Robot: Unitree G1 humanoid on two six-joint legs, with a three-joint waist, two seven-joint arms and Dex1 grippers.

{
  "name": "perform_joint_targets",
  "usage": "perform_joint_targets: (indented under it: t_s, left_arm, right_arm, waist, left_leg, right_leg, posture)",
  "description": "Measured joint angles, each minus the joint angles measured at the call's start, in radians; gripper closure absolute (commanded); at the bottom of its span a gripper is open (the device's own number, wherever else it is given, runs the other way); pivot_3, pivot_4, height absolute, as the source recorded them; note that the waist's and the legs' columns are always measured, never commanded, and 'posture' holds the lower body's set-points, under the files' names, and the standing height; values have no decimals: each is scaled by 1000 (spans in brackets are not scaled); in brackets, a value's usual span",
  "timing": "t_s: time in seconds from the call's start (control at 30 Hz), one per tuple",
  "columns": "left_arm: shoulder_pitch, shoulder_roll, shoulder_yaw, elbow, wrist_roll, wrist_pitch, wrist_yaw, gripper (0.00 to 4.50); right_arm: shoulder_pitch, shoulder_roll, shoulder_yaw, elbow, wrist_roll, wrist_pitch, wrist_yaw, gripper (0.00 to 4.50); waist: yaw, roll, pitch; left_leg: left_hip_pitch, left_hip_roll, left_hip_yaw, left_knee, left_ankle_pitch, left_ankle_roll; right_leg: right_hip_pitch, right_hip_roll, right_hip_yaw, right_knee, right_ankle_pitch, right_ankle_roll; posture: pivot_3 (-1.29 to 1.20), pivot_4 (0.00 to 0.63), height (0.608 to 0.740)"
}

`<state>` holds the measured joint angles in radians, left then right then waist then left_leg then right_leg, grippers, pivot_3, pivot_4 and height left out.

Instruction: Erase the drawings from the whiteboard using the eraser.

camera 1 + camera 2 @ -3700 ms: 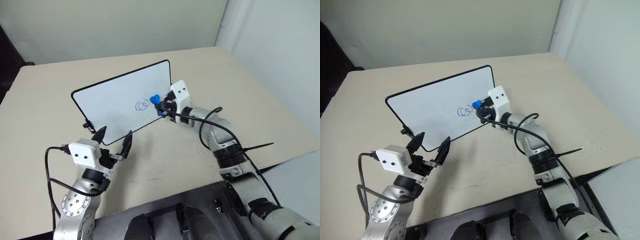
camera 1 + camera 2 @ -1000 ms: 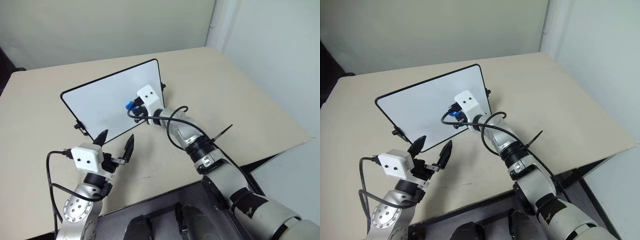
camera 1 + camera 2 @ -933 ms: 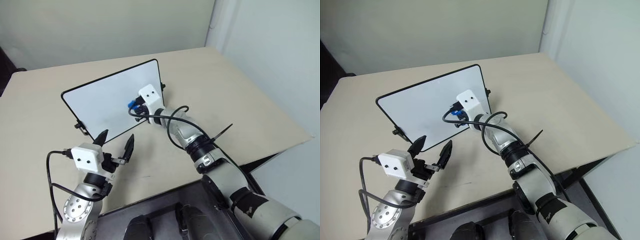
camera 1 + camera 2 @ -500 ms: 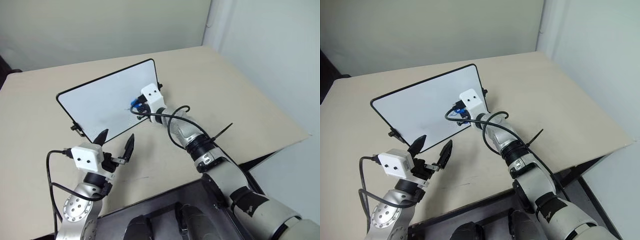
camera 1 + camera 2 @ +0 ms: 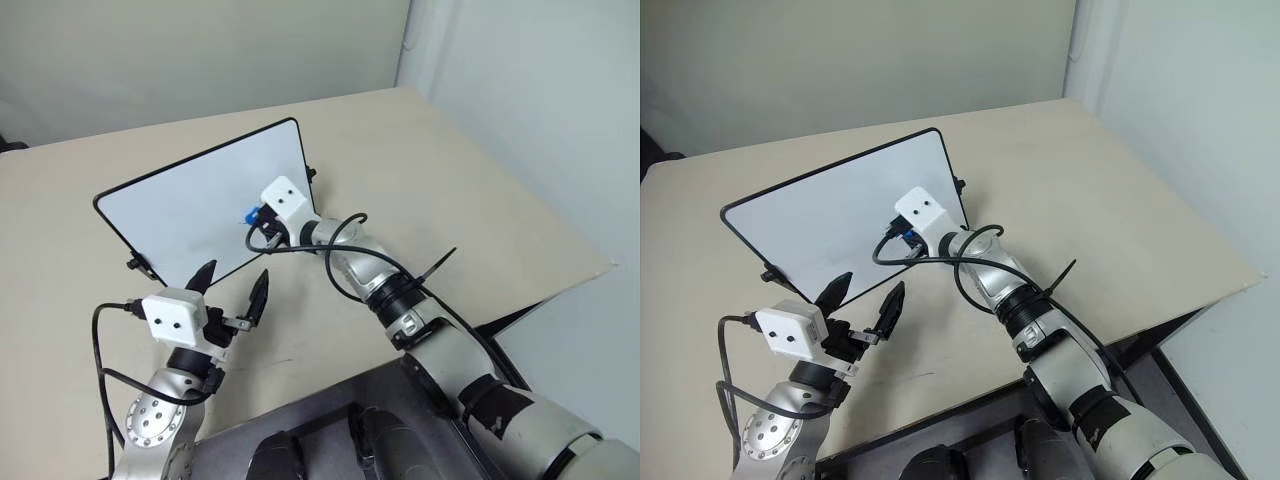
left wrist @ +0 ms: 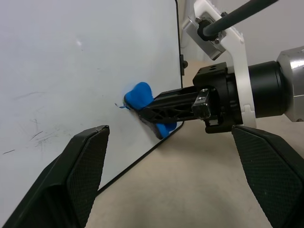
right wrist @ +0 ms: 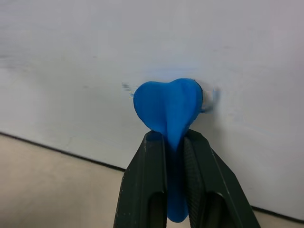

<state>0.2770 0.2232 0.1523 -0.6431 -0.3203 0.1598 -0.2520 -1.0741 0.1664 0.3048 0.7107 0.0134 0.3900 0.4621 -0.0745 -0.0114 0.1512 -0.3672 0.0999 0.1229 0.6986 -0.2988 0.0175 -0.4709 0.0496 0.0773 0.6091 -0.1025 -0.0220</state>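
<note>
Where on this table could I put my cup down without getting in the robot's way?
The bare table beyond the right arm is free. It is crowded around the whiteboard, where the right gripper presses the eraser, with the left gripper nearby.

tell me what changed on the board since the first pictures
The right gripper, shut on the eraser, carried it across the whiteboard onto the blue scribble, which is now nearly gone, only faint traces beside the eraser. The left gripper stayed open near the board's lower edge.
</note>
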Motion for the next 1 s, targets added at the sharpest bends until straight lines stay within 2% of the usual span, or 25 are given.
perform_joint_targets:
  t_s: [0.73, 1.0]
  left_arm:
    - [-19, -2, -15, -3, 0, 0, -7, 0]
    - [-36, -2, -16, 17, 0, 0, -8, 0]
  right_arm:
    - [25, -13, 29, -23, -19, 33, 13, 4276]
    - [24, -16, -31, 22, -15, 30, -46, 4276]
  waist:
    - [10, -1, 0]
    - [17, -1, 0]
  left_leg:
    - [0, 0, 0, 0, -1, 0]
    - [0, 0, 0, 2, 0, 1]
  right_leg:
    - [1, 0, 0, -1, 1, -3]
    - [2, 0, 0, 0, 1, -2]
  posture:
    - [0, 150, 735]
    - [0, 150, 735]
